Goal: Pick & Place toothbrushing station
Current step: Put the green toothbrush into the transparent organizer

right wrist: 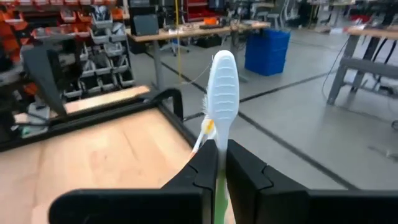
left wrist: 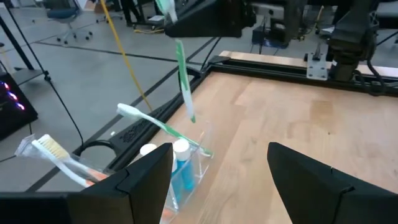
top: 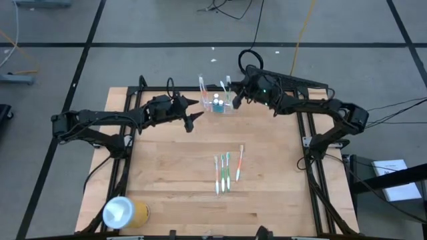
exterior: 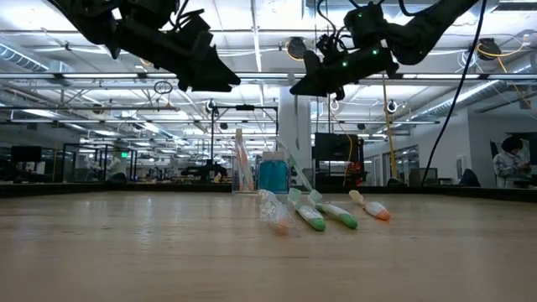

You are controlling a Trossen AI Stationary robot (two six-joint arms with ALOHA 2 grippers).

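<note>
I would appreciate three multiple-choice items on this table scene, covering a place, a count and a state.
1. Where does the clear holder stand? A far edge, between the claws; B near edge; C beside the yellow cylinder.
2. How many toothbrushes lie loose mid-table? A one; B four; C seven.
3. How is the right claw? A wide open; B out of view; C shut on a green toothbrush.
Key: 1 A, high view shows it there; 2 B, four lie side by side; 3 C, its fingers pinch the handle.
</note>
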